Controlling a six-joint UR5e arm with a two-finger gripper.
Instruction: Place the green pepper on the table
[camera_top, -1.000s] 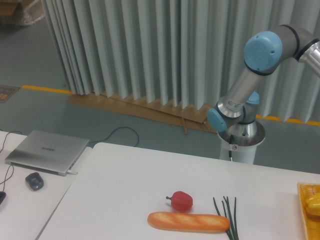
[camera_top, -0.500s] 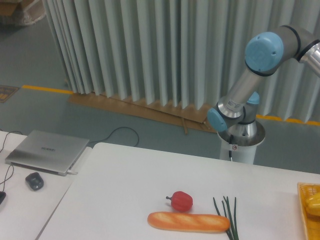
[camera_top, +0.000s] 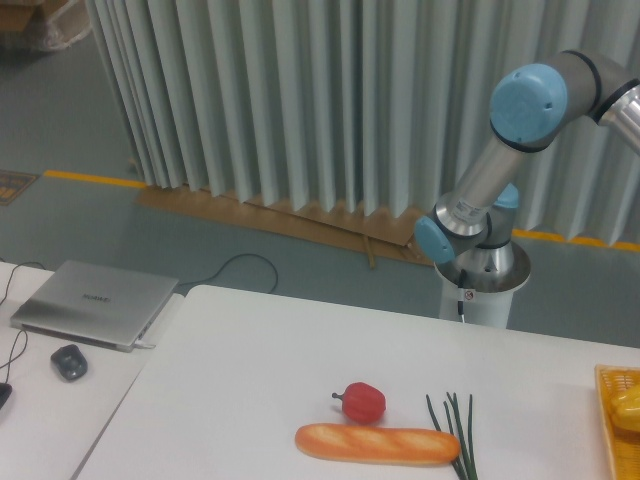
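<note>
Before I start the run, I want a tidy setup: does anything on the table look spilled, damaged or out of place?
Nothing stands out. The red pepper, bread loaf and chive stalks lie intact on the white table. The green pepper and the gripper are out of view.

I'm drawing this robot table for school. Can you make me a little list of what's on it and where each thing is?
table: white, rounded corners
red pepper: on table, just behind bread
bread: long loaf, near front edge
chives: thin green stalks, right of the bread's end
yellow basket: right edge, mostly cut off
laptop: closed, on side desk
mouse: in front of the laptop
green pepper: not in view
gripper: out of frame
</note>
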